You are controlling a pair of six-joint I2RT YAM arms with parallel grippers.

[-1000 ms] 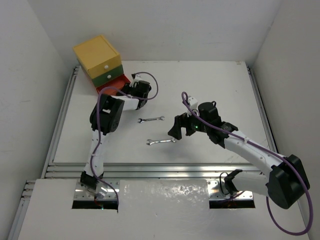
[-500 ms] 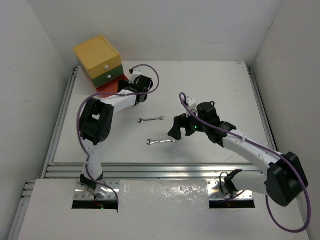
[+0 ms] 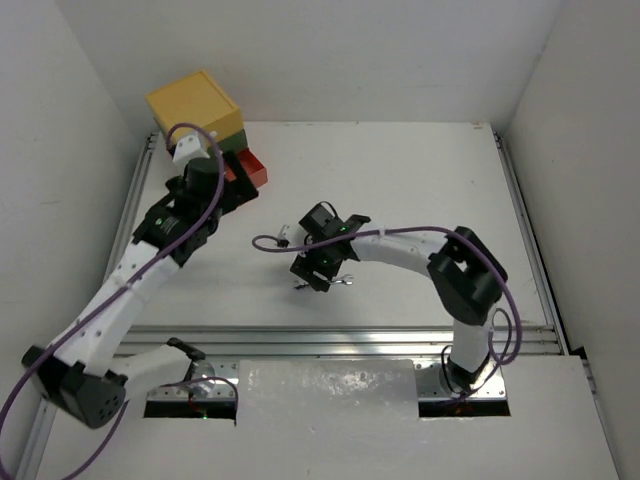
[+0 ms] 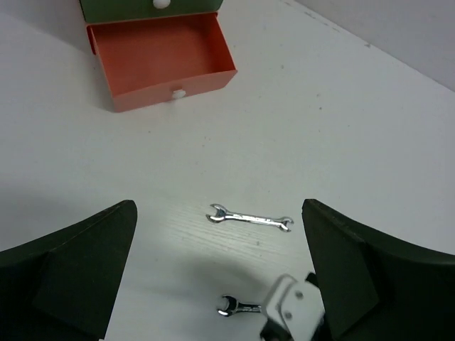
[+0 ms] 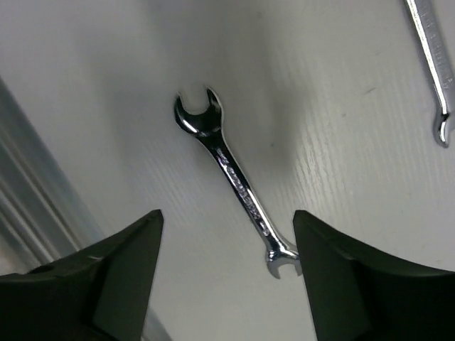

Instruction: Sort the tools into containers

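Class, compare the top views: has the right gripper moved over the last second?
Yes: the right gripper went left, from right of the nearer wrench to directly above it.

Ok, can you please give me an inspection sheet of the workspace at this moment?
Surface: white table, a few small dark marks seen.
Job's things: far wrench and near wrench lie flat on it; orange-red drawer open, nothing inside; green drawer shut.
Clutter: nothing seen.
Hands: left hand open, holding nothing; right hand open, fingers either side of near wrench.
Cables: purple cables along both arms.
Surroundings: white walls, metal rails.
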